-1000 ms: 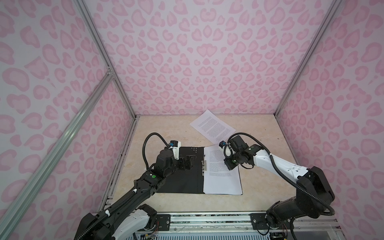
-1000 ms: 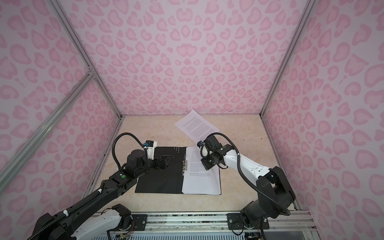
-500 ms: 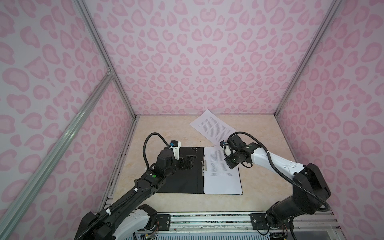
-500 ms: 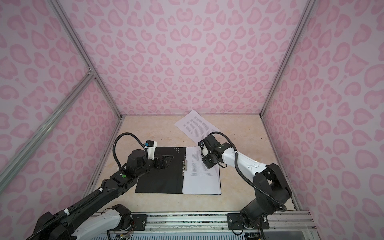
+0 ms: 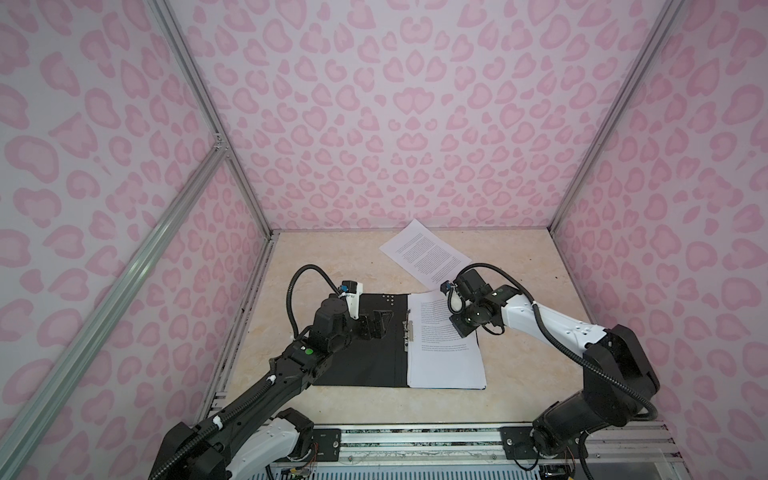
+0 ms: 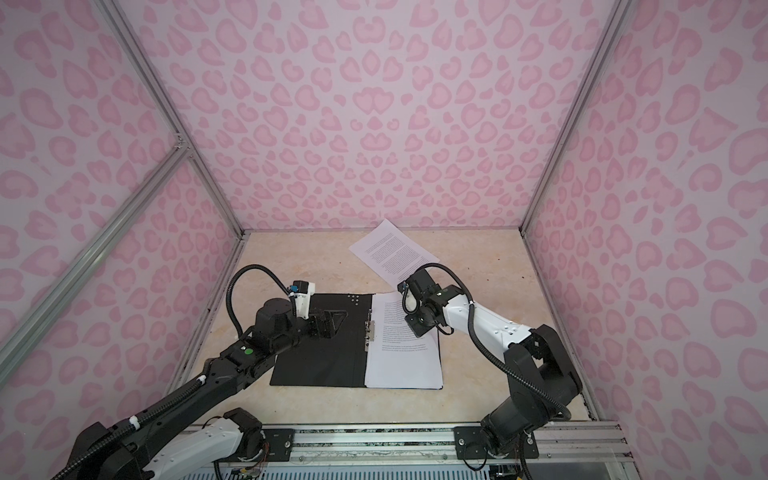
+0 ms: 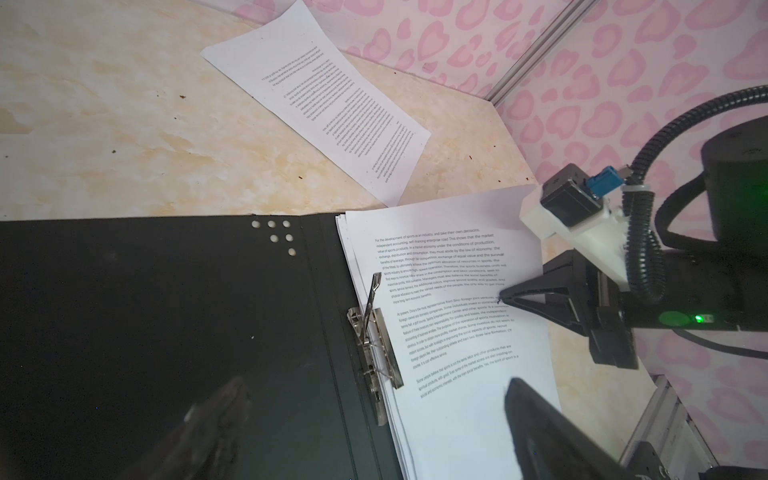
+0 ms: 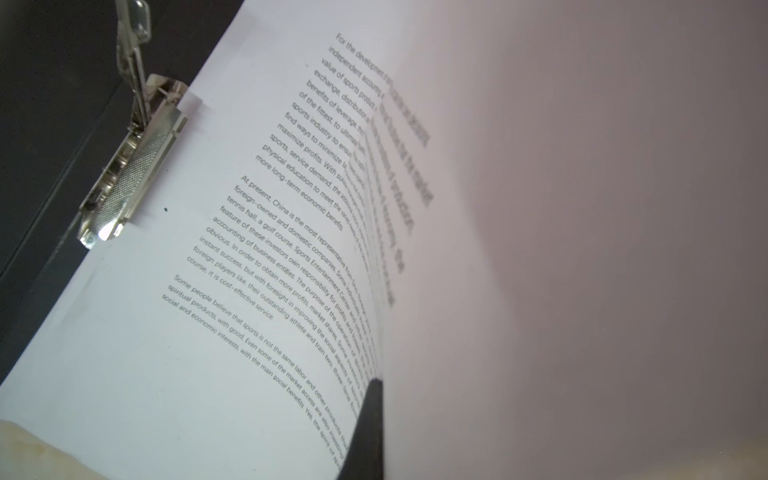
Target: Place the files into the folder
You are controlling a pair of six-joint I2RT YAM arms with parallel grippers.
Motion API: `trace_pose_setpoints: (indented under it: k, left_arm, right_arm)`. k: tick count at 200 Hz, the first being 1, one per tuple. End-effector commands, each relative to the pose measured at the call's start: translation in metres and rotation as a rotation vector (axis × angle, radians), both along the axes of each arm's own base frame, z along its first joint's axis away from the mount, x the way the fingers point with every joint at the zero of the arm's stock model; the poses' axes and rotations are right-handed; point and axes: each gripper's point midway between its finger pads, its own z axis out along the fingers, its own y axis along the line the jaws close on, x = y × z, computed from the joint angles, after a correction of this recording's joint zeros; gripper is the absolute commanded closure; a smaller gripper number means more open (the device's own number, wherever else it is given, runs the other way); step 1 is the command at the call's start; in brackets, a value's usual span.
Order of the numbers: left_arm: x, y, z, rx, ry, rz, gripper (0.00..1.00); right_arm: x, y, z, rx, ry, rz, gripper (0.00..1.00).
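The flat matte black folder (image 5: 357, 357) lies open at lower centre in both top views. Its right half is covered by a stack of white printed paper sheets (image 5: 444, 357), whose inner edge sits at the silver metal spine clip (image 7: 372, 332). The clip's lever stands raised, which I take to mean the clamp is open to receive pages.

One more white printed sheet (image 5: 424, 253) lies askew on the beige marbled table (image 5: 332, 257) above the folder in the frame. Its nearest corner reaches the folder's far edge, so the filing looks mostly done, with this page left.

The right gripper (image 7: 505, 298) comes in from the right with its jaws together and the tip on the top page. In the right wrist view the paper buckles upward beside the black finger (image 8: 365, 428). This is probably a press to slide or square the page towards the clip. Whether any paper is nipped between the jaws I cannot tell.

The left gripper (image 5: 375, 325) hangs over the bare black cover with its jaws wide apart and nothing between them, seemingly placed to pin the folder or work the clip.
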Motion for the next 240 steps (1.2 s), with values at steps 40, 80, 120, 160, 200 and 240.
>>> trace_pose_setpoints:
  k: [40,80,120,160,200,240]
  left_arm:
    - [0.004,-0.003,0.009,-0.019,-0.025,-0.006,0.02]
    - [0.004,-0.004,0.009,-0.019,-0.025,-0.006,0.02]
    - [0.005,-0.004,0.008,-0.017,-0.022,-0.004,0.02]
    - [0.005,-0.003,0.007,-0.013,-0.018,-0.004,0.02]
    - [0.005,-0.003,0.007,-0.009,-0.02,0.0,0.02]
    - [0.005,-0.003,0.008,-0.009,-0.02,0.0,0.02]
  right_arm:
    - [-0.002,0.012,0.0,0.049,0.011,0.024,1.0]
    - [-0.006,0.014,-0.002,0.045,0.021,0.038,1.0]
    - [-0.004,0.011,-0.003,0.029,0.012,0.023,0.9]
    - [0.006,-0.001,0.004,-0.01,-0.03,-0.039,0.56]
    - [0.012,-0.007,0.017,-0.001,-0.062,-0.093,0.48]
    - [0.007,-0.002,0.013,0.052,-0.023,-0.089,0.49]
